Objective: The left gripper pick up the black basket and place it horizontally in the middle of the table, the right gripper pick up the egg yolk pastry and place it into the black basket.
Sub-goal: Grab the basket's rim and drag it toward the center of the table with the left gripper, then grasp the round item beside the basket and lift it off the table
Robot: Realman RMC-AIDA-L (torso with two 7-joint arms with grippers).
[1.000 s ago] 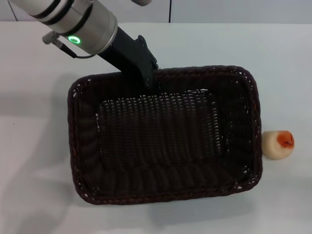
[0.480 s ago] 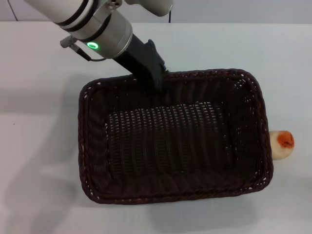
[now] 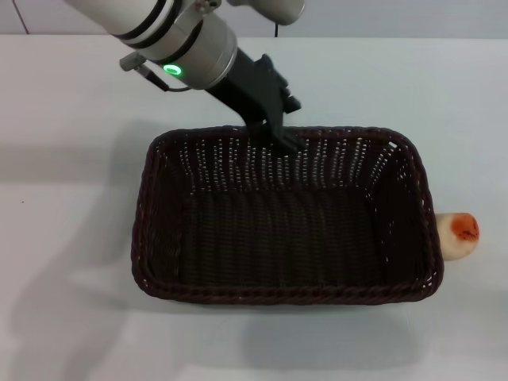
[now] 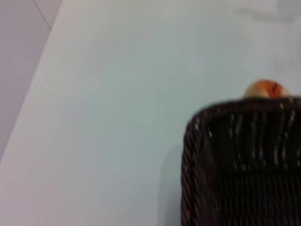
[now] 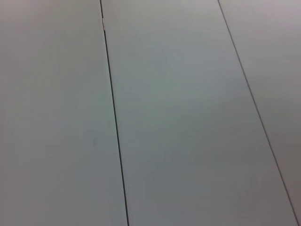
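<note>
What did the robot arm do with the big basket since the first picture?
The left gripper, clamped on the far rim of the black basket, carried it toward the robot's right, so its right end now partly hides the egg yolk pastry. The basket also levelled out from its tilt. The pastry stayed put on the table.

my left gripper [image 3: 284, 135] is black, on a silver-white arm banded in black with a glowing green ring. the woven wicker basket [image 3: 287, 214] is dark brown-black, open-weave, with a braided rim. at its 3 o'clock, the round cream-beige pastry [image 3: 456, 236] carries an orange-red patch. the tabletop [image 3: 71, 159] is plain white.
</note>
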